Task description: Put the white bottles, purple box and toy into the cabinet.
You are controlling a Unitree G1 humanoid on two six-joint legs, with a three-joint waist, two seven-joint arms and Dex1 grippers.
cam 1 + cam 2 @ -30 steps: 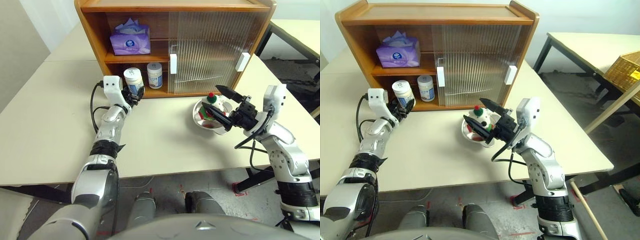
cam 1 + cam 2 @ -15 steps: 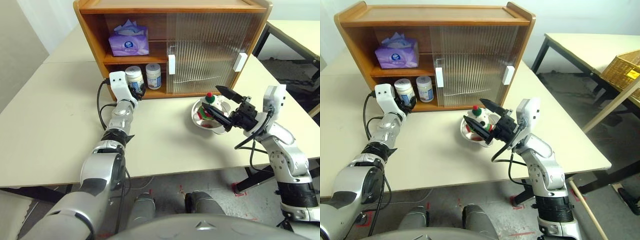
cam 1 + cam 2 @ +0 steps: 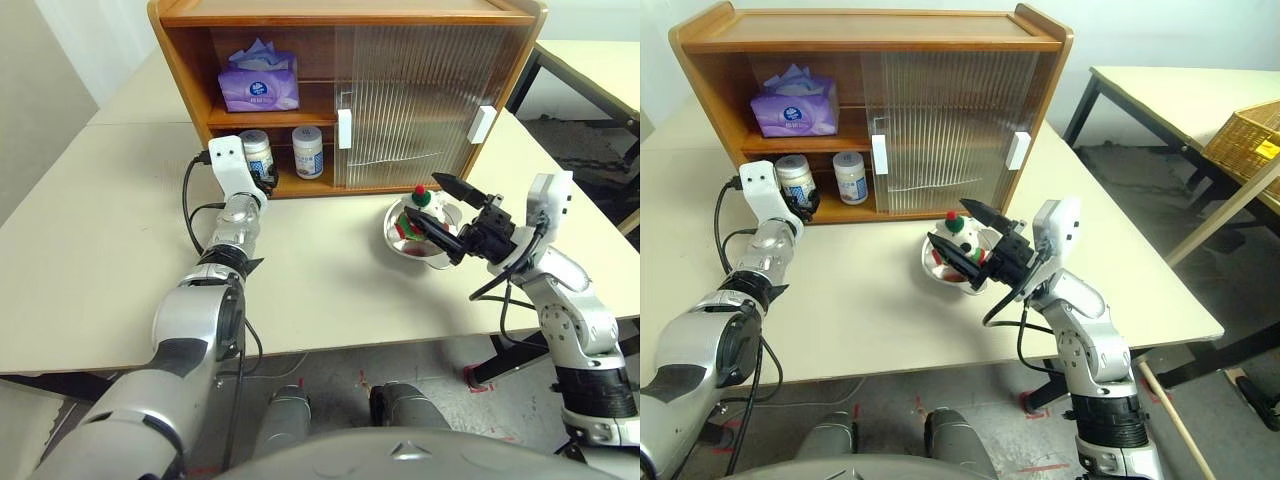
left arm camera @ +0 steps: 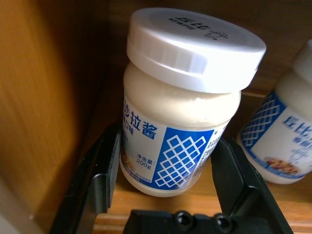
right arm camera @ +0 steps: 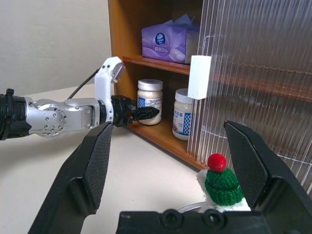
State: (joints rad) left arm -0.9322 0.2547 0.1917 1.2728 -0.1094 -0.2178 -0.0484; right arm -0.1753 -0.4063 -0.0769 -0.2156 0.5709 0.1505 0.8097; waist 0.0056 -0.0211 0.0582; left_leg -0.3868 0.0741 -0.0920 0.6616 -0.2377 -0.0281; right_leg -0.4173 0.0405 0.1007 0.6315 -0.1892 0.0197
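Left gripper [image 4: 165,195] inside the cabinet [image 3: 350,20], jaws closed round a bottle [image 4: 185,102] on the lower shelf beside the second bottle [image 3: 308,151]; box [image 3: 259,84] on the upper shelf; right gripper [image 3: 447,213] wide open and empty, straddling the toy [image 3: 415,213] in a bowl [image 3: 398,235] on the table [image 3: 90,230].

The scene is being viewed from the head, forward and down over the table [image 3: 90,250] toward the cabinet [image 3: 350,15]. The lower shelf is being seen very close from the left wrist; from the right wrist, those open shelves are being viewed farther off.
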